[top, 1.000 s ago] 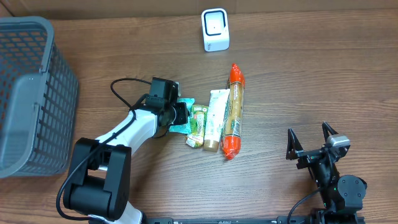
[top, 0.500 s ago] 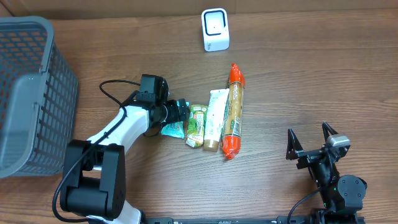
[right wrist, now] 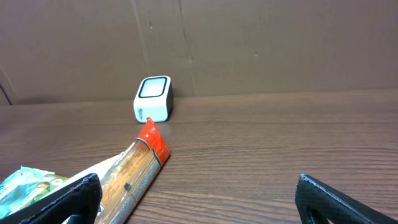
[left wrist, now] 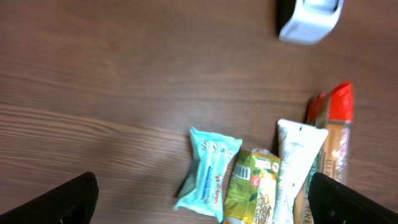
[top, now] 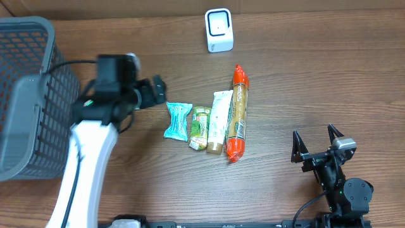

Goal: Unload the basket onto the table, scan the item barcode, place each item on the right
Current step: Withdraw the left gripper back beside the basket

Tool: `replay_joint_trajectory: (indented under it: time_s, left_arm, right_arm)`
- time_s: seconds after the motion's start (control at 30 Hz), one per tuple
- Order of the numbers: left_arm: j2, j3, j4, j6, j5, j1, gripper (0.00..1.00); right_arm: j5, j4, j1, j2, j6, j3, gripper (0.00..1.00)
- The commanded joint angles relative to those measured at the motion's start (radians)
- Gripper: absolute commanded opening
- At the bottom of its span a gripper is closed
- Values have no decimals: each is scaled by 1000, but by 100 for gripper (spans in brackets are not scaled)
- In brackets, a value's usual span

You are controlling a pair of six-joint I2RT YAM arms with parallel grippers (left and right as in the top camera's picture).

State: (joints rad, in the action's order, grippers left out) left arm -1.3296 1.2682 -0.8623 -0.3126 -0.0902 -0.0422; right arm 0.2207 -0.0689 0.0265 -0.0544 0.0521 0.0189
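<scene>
Now, with left jaws apart and empty just left of the teal packet (top: 178,120), leftmost of the row at mid-surface, and right jaws apart at near right, pinch across the packet's waist. Lift clear of the green pouch (top: 200,126) — then face barcode to the far scanner (top: 219,30).

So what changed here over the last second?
The left gripper let go of the teal packet, opened and pulled back away from the items, toward the basket. The packet now lies free beside the green packet. The right gripper stayed open and parked; the white tube, long sausage pack and scanner did not move.
</scene>
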Motion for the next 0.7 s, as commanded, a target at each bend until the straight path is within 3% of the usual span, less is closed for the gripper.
replay_joint_trajectory:
  time_s: [0.0, 0.3, 0.67]
  left_arm:
    - [119, 29, -56, 90, 39, 51, 100]
    - [363, 29, -87, 166, 13, 134, 100]
    - [356, 28, -177, 179, 77, 134, 100]
  right_arm:
    - [-7, 6, 1, 8, -3, -11, 100]
    - [-7, 6, 1, 8, -3, -11, 100]
    - [-7, 6, 1, 8, -3, -11, 100]
